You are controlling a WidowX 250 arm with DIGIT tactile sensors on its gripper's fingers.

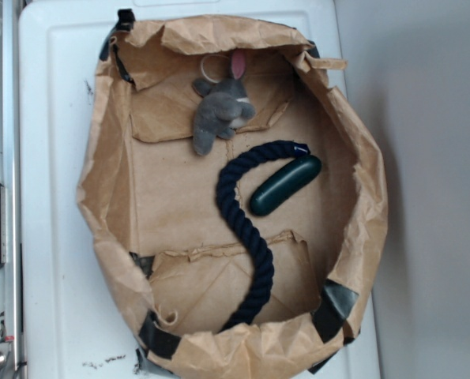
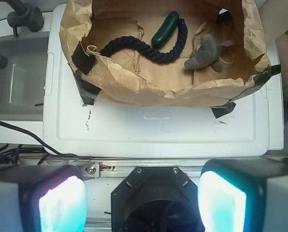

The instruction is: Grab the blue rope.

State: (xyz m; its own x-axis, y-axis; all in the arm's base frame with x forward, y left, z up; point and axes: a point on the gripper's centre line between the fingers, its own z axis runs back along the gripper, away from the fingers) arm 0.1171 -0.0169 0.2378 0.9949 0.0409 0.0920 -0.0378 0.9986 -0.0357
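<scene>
The flat white plastic top [image 1: 53, 197] holds a big crumpled brown paper bag tray [image 1: 112, 205] with black tape at its corners. Inside the tray lies the thick dark blue twisted rope [image 1: 236, 207]. In the exterior view it runs long-ways from the near paper wall up toward the middle, then hooks right, ending in a small white tip. Its bottom end hides behind the folded paper edge. The smooth dark green capsule [image 1: 284, 185] sits just beside that hook. The small grey plush bunny [image 1: 220, 112] lies near the far wall. My gripper [image 2: 143, 197] is wide open, holding nothing, well apart from the tray. Its two pads are blurry and cut off.
</scene>
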